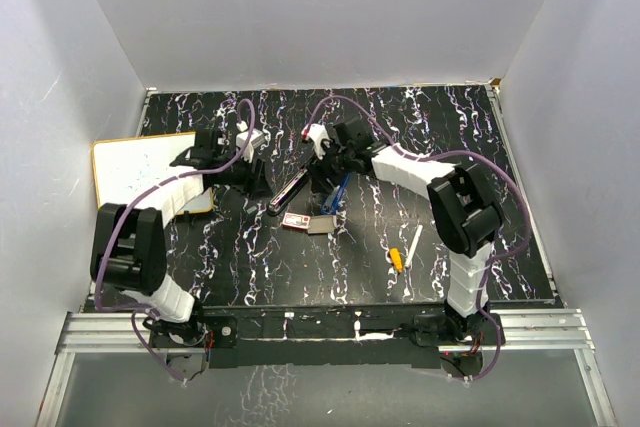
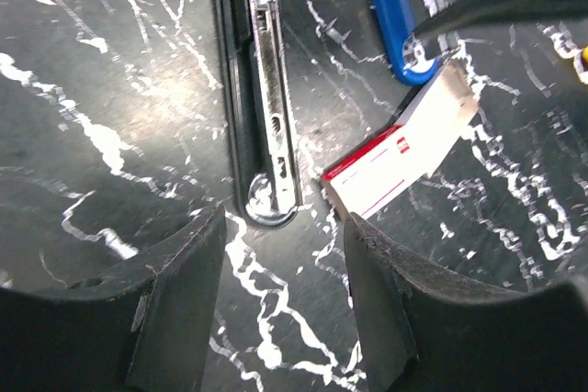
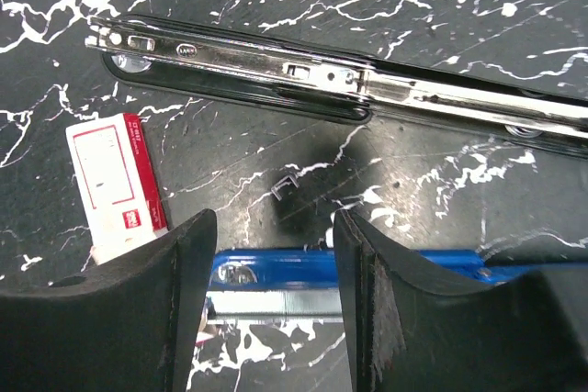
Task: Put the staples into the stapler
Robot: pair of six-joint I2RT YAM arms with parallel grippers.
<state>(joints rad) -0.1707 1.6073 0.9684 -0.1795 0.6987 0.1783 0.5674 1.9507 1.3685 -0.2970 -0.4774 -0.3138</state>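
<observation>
Nearest the bases, the yellow-tipped pen point(image 1: 398, 259) lies well apart from the work, so you can leave it alone. Just beyond it, the staples box point(image 1: 303, 222) rests flat on the table point(image 1: 200, 247). Its red-and-white sleeve faces up and the tan tray pokes out one end, likely so a strip can be drawn out.

The box sits near the nose of the black stapler point(image 1: 290, 190) without touching it, and the blue stapler point(image 1: 338, 195) is just beside its tray end. The black stapler lies swung open flat with its chrome rail up, so I judge it to be the one laid out for loading. You cannot tell from here whether a strip sits in the rail.

Your left gripper point(image 2: 285, 227) hovers to the left of that nose, fingers parted and holding nothing. Your right gripper point(image 3: 273, 222) hangs over the blue stapler, fingers likewise spread and empty.
</observation>
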